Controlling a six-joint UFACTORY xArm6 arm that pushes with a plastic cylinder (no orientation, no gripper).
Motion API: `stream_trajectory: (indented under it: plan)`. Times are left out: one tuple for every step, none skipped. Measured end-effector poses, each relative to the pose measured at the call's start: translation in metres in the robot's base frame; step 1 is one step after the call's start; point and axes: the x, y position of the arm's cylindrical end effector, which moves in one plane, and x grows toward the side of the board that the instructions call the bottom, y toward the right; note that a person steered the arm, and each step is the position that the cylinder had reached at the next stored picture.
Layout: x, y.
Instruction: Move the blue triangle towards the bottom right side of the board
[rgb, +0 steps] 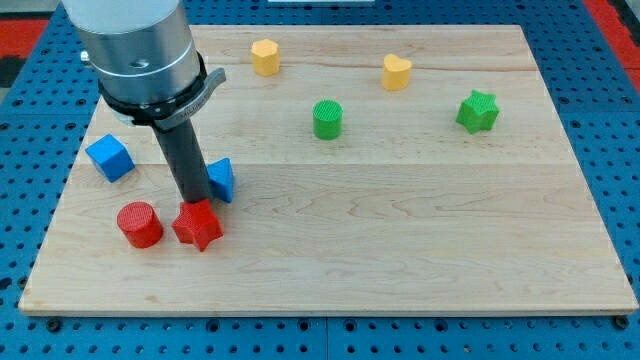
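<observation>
The blue triangle (222, 179) lies on the wooden board (400, 240) at the view's left, partly hidden behind my rod. My tip (193, 203) is just left of the triangle, touching or nearly touching it, and right above the red star (198, 226). A red cylinder (139, 224) sits left of the star. A blue cube (109, 158) lies further left and up.
A yellow hexagon block (265, 56) and a yellow heart (397, 72) sit near the view's top. A green cylinder (327, 119) is at centre top. A green star (478, 111) is at the upper right.
</observation>
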Motion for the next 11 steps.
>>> stream_trajectory:
  plan:
    - [-0.003, -0.016]
    - [-0.012, -0.039]
    - [-0.012, -0.013]
    - [-0.016, -0.023]
    - [-0.027, -0.034]
    - [-0.027, -0.023]
    - [-0.027, 0.023]
    - [-0.027, 0.068]
    - [-0.012, 0.121]
    - [-0.006, 0.18]
    - [0.014, 0.243]
